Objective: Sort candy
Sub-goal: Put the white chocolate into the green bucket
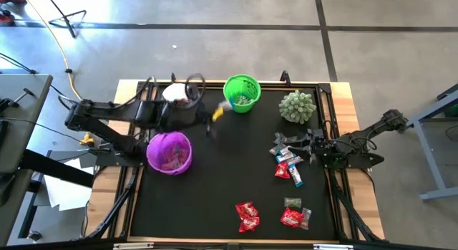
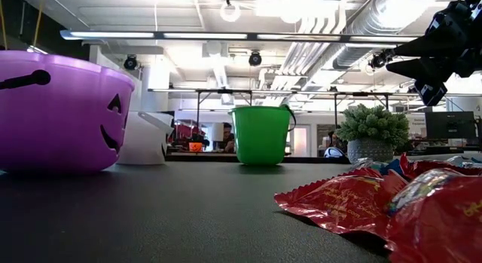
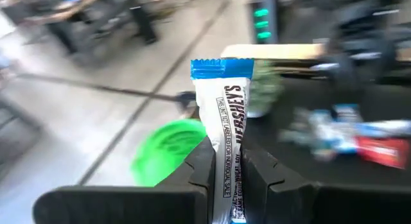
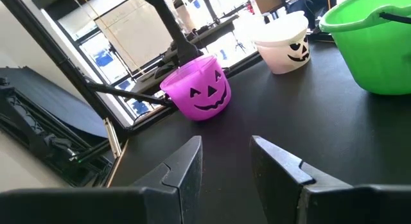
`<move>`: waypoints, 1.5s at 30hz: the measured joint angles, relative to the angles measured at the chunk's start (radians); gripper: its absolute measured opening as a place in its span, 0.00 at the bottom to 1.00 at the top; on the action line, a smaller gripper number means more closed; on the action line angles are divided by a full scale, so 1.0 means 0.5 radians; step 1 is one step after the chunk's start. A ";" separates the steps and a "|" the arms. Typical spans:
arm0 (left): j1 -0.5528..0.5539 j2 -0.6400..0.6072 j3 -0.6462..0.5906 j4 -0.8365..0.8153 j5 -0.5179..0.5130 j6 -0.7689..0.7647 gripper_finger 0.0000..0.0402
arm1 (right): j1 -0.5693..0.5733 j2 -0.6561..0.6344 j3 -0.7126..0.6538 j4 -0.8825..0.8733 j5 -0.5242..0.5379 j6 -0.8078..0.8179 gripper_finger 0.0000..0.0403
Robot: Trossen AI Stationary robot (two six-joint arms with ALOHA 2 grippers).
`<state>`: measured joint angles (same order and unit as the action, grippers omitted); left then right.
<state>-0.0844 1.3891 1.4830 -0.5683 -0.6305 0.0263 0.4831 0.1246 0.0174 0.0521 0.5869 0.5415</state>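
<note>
Three buckets from above: purple bucket (image 1: 169, 152), white bucket (image 1: 176, 94), green bucket (image 1: 241, 93). My left gripper (image 1: 217, 114) hangs between them over the surface; loose candy (image 1: 288, 166) lies beside the right gripper (image 1: 309, 145). Left wrist: jaws clenched on a blue-and-white bar (image 3: 225, 128), mid-carry, I judge. Next, choose its bucket and release above it. Right wrist: jaws parted, empty.

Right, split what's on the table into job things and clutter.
Job: white Hershey's bar in the left gripper; loose candy; green bucket; purple bucket; white bucket; right gripper, open.
Clutter: spiky green potted plant.
</note>
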 joint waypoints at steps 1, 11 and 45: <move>0.065 0.000 0.000 0.006 -0.011 0.023 0.08 | 0.000 0.000 0.000 -0.001 0.000 0.001 0.31; 0.574 0.000 0.000 -0.039 0.030 0.076 0.08 | 0.000 0.000 0.000 0.000 0.000 0.001 0.31; 1.147 0.844 -0.001 0.946 0.666 -0.415 0.08 | 0.000 0.000 0.001 0.000 0.000 0.001 0.31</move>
<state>0.4892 1.8113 1.4826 -0.0955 -0.2978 -0.1814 0.4834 0.1246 0.0177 0.0520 0.5869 0.5418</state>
